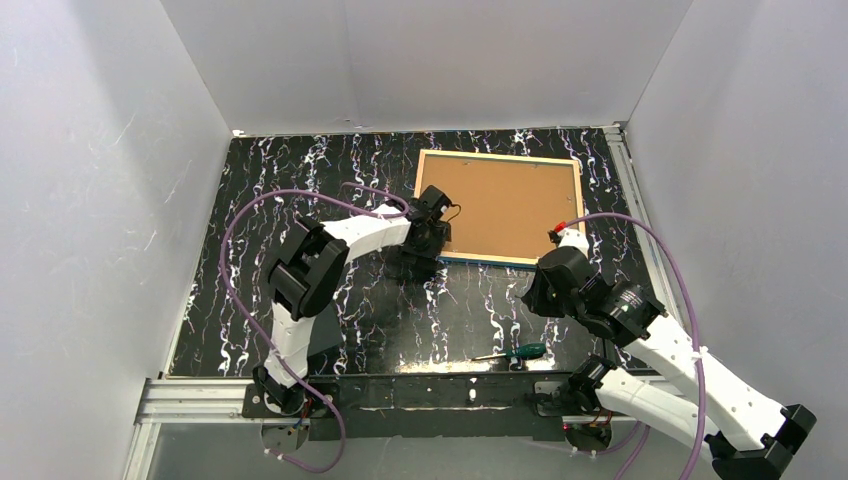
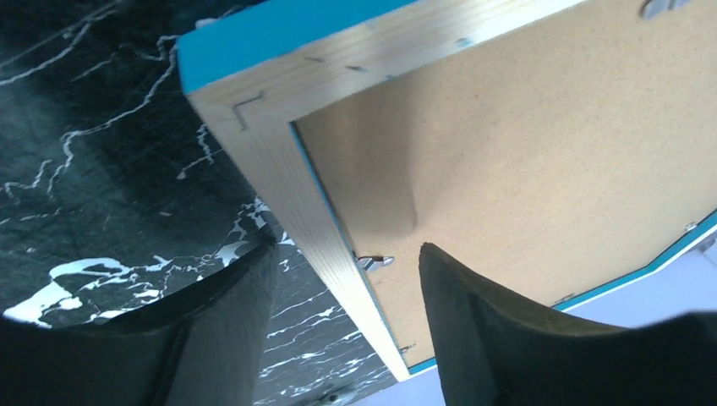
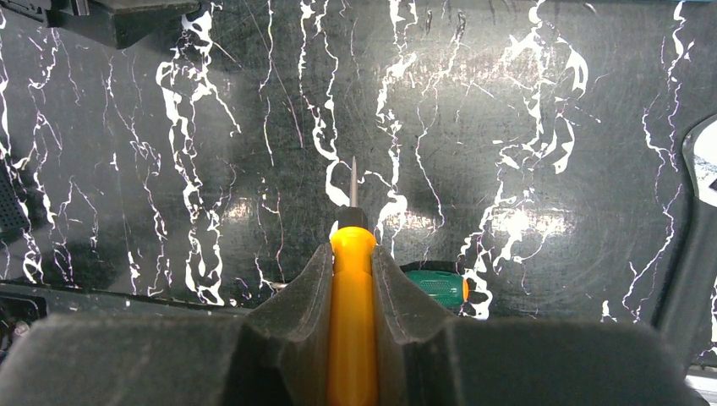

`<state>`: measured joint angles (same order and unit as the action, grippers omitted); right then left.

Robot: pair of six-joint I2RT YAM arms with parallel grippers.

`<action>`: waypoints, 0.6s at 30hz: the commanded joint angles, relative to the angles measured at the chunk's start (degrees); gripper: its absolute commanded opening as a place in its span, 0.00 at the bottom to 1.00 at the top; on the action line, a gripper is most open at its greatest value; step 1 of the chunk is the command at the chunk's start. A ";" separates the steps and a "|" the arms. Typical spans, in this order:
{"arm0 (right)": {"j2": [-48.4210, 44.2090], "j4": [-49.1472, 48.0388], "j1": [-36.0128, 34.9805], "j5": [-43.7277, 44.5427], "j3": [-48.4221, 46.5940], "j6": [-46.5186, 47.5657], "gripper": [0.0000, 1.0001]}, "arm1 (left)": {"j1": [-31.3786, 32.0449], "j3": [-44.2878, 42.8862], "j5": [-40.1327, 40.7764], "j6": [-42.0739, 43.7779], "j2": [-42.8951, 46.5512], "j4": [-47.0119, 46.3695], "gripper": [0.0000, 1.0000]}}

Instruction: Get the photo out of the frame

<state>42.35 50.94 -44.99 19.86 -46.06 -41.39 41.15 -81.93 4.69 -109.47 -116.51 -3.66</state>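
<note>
The frame [image 1: 497, 155] lies face down at the back of the table, its wood back and brown backing board [image 1: 500, 205] facing up. The photo is hidden under the board. My left gripper [image 1: 427, 240] is open at the frame's left edge. In the left wrist view the gripper [image 2: 347, 254] straddles the wood rim [image 2: 262, 144], one finger over the table and the other over the board [image 2: 524, 144], beside a small metal tab [image 2: 374, 261]. My right gripper [image 1: 535, 295], near the frame's right front corner, is shut [image 3: 351, 249] on an orange-handled screwdriver [image 3: 353, 304].
A green-handled screwdriver [image 1: 520, 352] lies on the black marbled table near the front edge, also behind my right fingers in the right wrist view [image 3: 435, 286]. White walls close in the back and sides. A metal rail [image 1: 400, 395] runs along the near edge.
</note>
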 commanded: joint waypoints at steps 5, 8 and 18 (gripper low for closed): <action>0.37 -0.31 0.00 1.85 -2.19 -0.25 0.01 | 0.33 1.22 4.42 -7.42 -5.93 17.69 0.47; 0.66 -0.44 0.01 1.47 -2.11 -0.44 0.01 | 0.22 1.21 4.89 -6.83 -6.10 19.42 0.38; -0.14 -0.14 -0.01 1.70 -1.66 -0.54 0.01 | -4.20 7.43 7.54 9.00 -1.24 16.68 0.08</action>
<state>43.07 50.96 -45.01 20.05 -46.06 -41.47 40.80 -81.10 5.17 -111.37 -116.53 -0.97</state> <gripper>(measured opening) 0.241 0.239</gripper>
